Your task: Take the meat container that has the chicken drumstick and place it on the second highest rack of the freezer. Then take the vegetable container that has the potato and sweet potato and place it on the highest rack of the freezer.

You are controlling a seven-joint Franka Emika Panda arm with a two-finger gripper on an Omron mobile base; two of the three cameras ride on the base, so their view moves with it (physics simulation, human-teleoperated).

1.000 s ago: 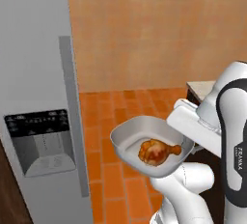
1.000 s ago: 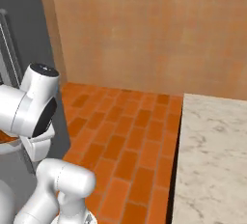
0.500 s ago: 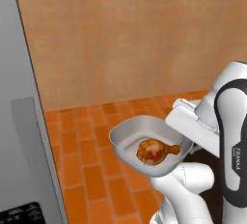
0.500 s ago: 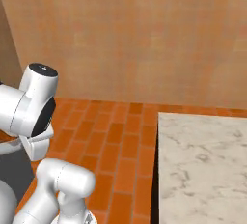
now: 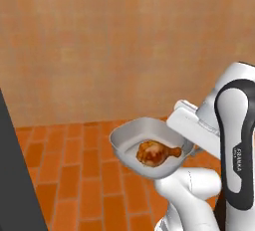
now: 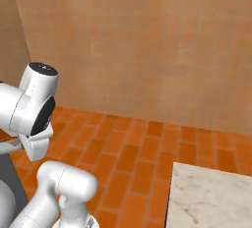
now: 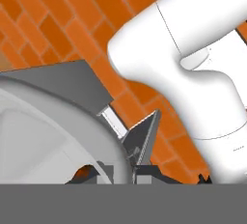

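Orange brick floor (image 5: 84, 175) under one meat container (image 5: 130, 138), one chicken drumstick (image 5: 155, 153).

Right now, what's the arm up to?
The gripper is shut on the rim of the meat container, a shallow grey tub carried in the air above the orange brick floor. The chicken drumstick lies inside it. A dark panel edge shows at the left of the left base view, and a marble counter at the lower right of the right base view. Nothing has been placed yet.
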